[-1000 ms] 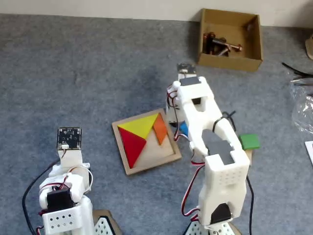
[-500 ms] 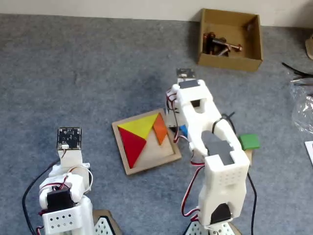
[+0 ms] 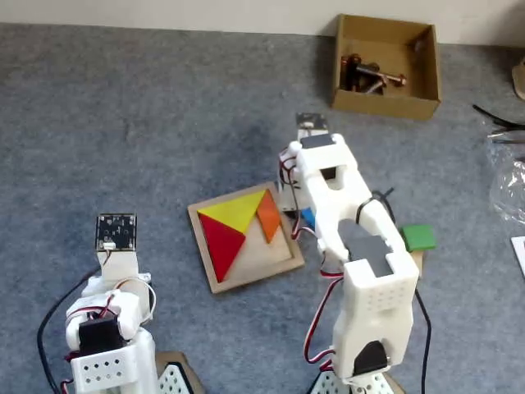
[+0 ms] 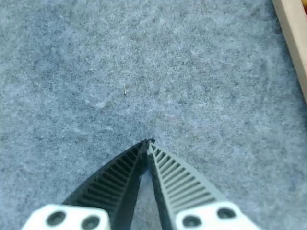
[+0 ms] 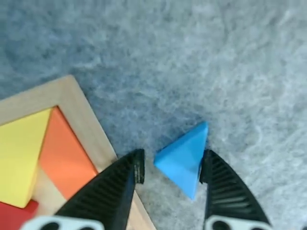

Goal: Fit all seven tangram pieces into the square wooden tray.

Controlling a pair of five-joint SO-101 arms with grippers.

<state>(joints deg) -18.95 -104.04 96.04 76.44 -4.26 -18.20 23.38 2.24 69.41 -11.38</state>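
The square wooden tray [image 3: 212,281] lies on grey carpet between the arms and holds a yellow triangle [image 3: 234,211], a red triangle [image 3: 221,242] and an orange piece [image 3: 269,216]. A small blue triangle [image 5: 183,154] lies flat on the carpet just outside the tray's edge [image 5: 91,127]. My right gripper [image 5: 171,167] is open, low over it, with one finger on each side. From above the blue triangle [image 3: 308,217] peeks out beside the right arm [image 3: 336,193]. A green piece [image 3: 420,237] lies right of that arm. My left gripper [image 4: 148,142] is shut over bare carpet, tray edge [image 4: 292,38] nearby.
A cardboard box [image 3: 385,90] with metal parts stands at the back right. Cables and a plastic bag [image 3: 509,185] lie at the right edge. The left arm [image 3: 111,328] sits at the near left, with open carpet behind it.
The right arm's wrist has shifted slightly toward the near side, covering more of the blue triangle, then held still. The left arm has not moved.
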